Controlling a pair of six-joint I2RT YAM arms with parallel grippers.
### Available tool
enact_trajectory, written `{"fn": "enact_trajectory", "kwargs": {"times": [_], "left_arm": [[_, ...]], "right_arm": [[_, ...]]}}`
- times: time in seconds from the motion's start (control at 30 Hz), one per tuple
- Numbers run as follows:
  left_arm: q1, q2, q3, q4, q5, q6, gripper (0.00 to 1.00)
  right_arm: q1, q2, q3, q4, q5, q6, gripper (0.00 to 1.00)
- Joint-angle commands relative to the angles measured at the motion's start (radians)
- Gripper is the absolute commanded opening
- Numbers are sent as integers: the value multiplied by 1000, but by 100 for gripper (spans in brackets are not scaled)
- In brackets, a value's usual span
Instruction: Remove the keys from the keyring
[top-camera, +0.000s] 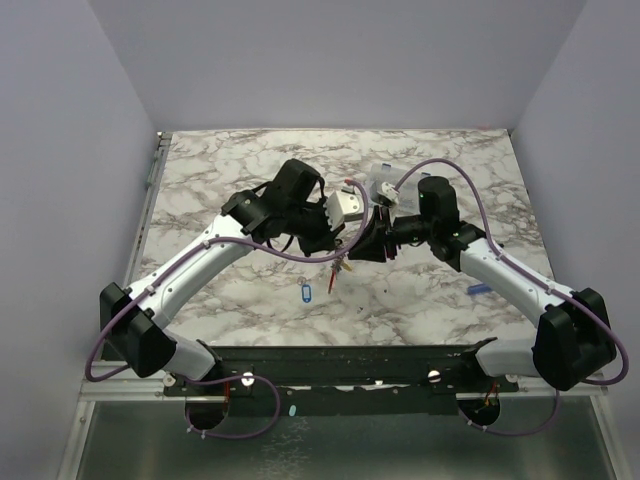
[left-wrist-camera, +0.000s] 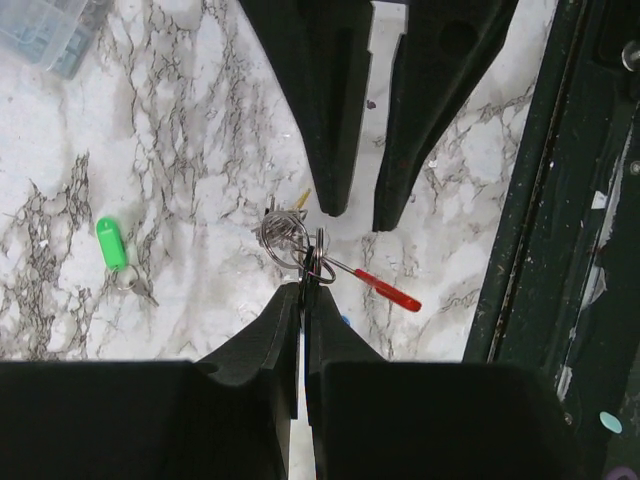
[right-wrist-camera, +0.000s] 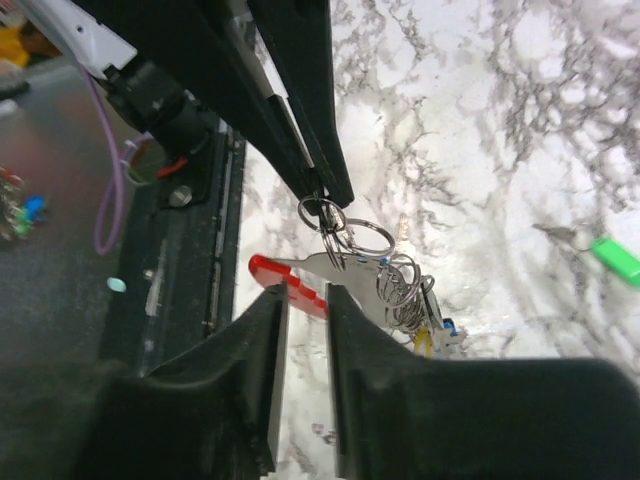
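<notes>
My left gripper (left-wrist-camera: 303, 288) is shut on the thin wire keyring (left-wrist-camera: 316, 262) and holds the bunch above the marble table (top-camera: 240, 290). It also shows in the top view (top-camera: 343, 250). From the ring hang several smaller rings (right-wrist-camera: 400, 285) and keys, including a flat key with a red tag (right-wrist-camera: 285, 277) and yellow (right-wrist-camera: 425, 342) and blue tags behind it. My right gripper (right-wrist-camera: 305, 300) is open, its fingertips short of the red tag; it faces the left one in the top view (top-camera: 366, 245).
A loose key with a green tag (left-wrist-camera: 110, 243) lies on the table; it also shows in the right wrist view (right-wrist-camera: 615, 260). A blue-tagged key (top-camera: 306, 293) lies near the front. A clear compartment box (top-camera: 385, 185) stands behind the grippers. The dark mounting rail (top-camera: 350, 360) runs along the near edge.
</notes>
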Motion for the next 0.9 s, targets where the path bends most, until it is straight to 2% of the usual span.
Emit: {"fn": "enact_trajectory", "kwargs": {"times": [0.0,0.07,0.17,0.3,0.7,0.77,0.87], "left_arm": [[0,-45,-9,21,93,27,0],[0,-48,-12,15,131,47,0],[1,-50,-15,14,160,60,0],[0,-48,-13,14,171,64,0],[0,-43,-12,45,135,27,0],[0,-48,-23,48,110,25,0],[5,-58,-41,50,82,19,0]], "right_arm": [[-6,1,17,31,-39,-6,38],[-6,3,16,51,-61,-6,49],[-5,11,16,67,-101,-29,51],[-4,19,17,80,-145,-48,41],[5,15,2,76,-116,-46,13],[6,11,6,67,-115,-46,3],[5,7,14,67,-106,-19,1]]}}
